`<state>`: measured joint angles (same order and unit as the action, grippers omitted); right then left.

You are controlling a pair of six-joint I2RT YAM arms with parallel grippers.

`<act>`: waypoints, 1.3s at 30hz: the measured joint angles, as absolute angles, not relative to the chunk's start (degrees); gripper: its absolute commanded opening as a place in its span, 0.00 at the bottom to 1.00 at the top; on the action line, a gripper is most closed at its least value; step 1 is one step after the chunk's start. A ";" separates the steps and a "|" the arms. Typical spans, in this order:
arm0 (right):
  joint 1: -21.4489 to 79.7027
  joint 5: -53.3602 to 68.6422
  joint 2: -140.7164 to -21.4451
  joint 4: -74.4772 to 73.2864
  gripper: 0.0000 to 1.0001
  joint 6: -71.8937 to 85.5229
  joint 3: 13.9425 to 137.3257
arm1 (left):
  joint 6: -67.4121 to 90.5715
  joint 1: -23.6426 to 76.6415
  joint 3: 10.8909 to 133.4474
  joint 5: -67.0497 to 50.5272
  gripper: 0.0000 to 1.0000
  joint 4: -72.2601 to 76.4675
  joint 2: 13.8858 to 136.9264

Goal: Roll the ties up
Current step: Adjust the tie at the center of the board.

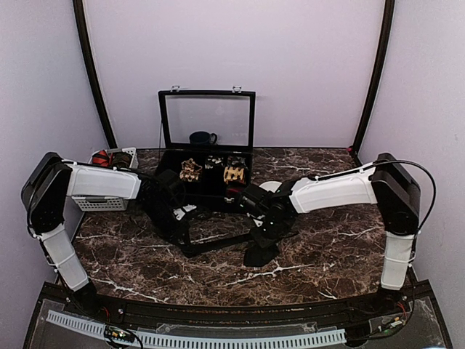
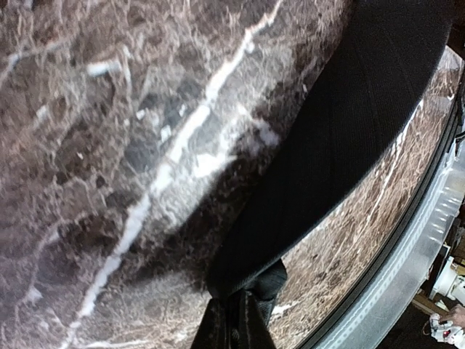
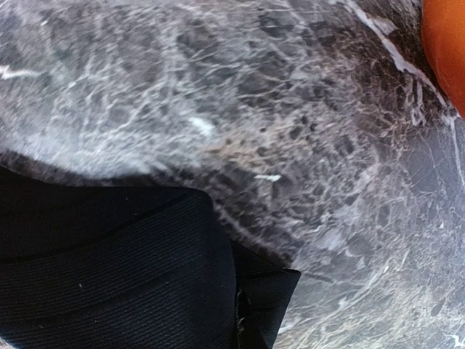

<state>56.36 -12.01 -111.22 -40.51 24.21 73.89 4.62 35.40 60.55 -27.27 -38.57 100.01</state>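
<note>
One black tie [image 1: 218, 242] flat, at least three rolled ties [image 1: 190, 170], one case [image 1: 207, 92], one basket [image 1: 102, 202], one mug [image 1: 202, 137]

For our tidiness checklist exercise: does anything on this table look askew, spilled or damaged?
Nothing spilled or damaged. Only the black tie looks untidy: bunched tight at the bottom of the left wrist view, folded over itself in the right wrist view.

White shells cover the left arm [image 1: 102, 182] and right arm [image 1: 334, 193]; the left gripper [image 1: 180, 231] and right gripper [image 1: 261, 251] are black. Behind them, black elbow joints carry thin black cables.
</note>
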 measured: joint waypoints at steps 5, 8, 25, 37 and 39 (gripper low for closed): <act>54.37 -10.68 -111.59 -42.41 0.00 24.14 75.11 | 3.22 33.52 61.76 -29.28 0.12 -37.01 101.75; 52.71 -10.04 -111.37 -43.00 0.00 24.08 75.29 | 2.72 32.58 62.24 -29.32 0.17 -36.56 102.35; 41.43 32.29 -95.44 -47.97 1.00 12.80 69.08 | 2.76 26.30 60.82 -19.94 0.67 -44.25 93.60; 40.84 26.85 -78.89 -27.79 0.92 31.20 56.45 | 24.43 46.96 41.34 -11.29 0.82 -1.54 74.46; 40.86 24.91 -78.59 -25.76 0.92 34.20 54.92 | 27.18 50.11 42.09 -8.23 0.82 -0.16 79.33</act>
